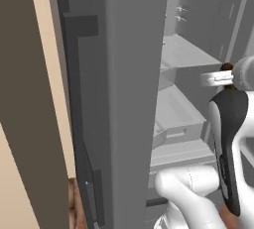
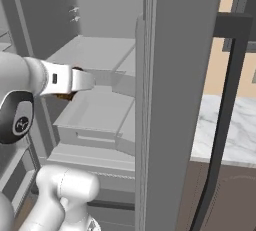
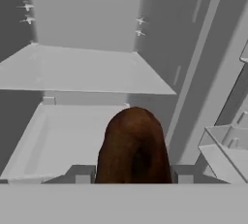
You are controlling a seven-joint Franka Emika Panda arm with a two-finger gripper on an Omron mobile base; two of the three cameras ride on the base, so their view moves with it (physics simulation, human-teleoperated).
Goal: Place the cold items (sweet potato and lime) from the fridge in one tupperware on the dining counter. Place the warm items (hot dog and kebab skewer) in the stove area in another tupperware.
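My gripper [image 3: 133,178] is shut on the sweet potato [image 3: 133,145], a dark brown oblong lump that stands up between the fingers. I hold it in the air inside the open fridge [image 3: 82,68], in front of a pale grey shelf and above a drawer. From the left base view the hand [image 1: 218,78] reaches into the fridge [image 1: 183,54], with a bit of the sweet potato [image 1: 226,67] showing behind it. The right base view shows the gripper [image 2: 82,81] with brown sweet potato [image 2: 66,95] under it. The lime, hot dog, kebab skewer and tupperware are out of view.
The open fridge door [image 1: 129,99] stands close on the left of the arm, and its other door [image 2: 170,100] on the right. Door bins [image 3: 225,145] jut out to the hand's right. The white marble dining counter [image 2: 225,125] lies beyond the right door.
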